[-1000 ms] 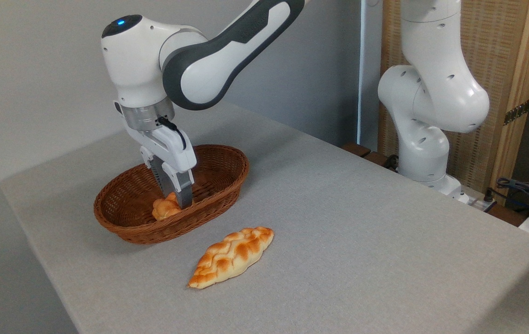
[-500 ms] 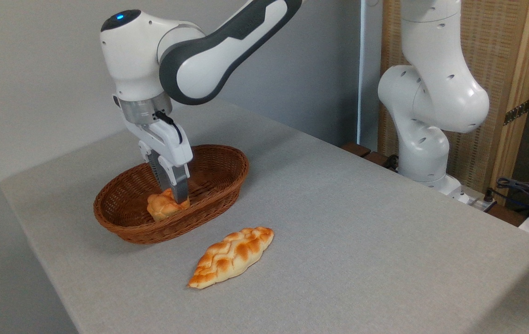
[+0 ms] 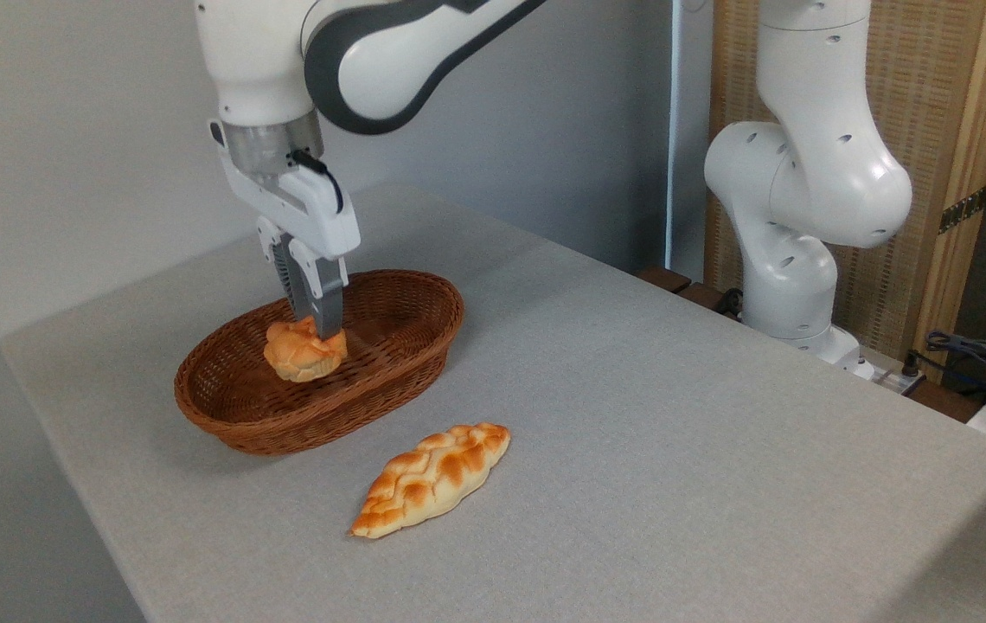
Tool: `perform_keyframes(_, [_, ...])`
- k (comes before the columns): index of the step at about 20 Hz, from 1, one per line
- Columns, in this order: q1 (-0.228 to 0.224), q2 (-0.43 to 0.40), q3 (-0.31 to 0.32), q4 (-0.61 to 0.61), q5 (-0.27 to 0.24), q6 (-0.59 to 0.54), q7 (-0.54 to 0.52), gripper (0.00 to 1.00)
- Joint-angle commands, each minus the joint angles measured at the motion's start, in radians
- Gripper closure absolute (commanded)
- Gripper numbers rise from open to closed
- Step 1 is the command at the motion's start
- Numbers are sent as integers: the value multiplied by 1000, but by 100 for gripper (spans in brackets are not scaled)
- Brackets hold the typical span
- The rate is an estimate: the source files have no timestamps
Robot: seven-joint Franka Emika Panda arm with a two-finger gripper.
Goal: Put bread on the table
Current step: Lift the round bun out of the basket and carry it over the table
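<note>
My hand (image 3: 317,327) is clamped on the bread (image 3: 304,352) above the basket (image 3: 406,346); I should clear its rim before lowering to bare surface (image 3: 631,415), away from the braided loaf (image 3: 431,478).

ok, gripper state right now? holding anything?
Gripper: jaws shut on the bread, which hangs above the floor of the basket.

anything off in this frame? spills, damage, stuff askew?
Nothing stands out. The gripper holds the bun above the wicker basket, which sits upright. The braided loaf lies intact on the table. No crumbs or spills visible.
</note>
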Motion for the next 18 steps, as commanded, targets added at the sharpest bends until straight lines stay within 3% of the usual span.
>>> perform_keyframes(1, [0, -85, 47, -5, -18, -97, -2, 63])
perform_keyframes(10, [2, -145, 297, -10, -2, -206, 58, 63])
perform_keyframes(18, [8, -102, 429, -10, -2, -265, 90, 61])
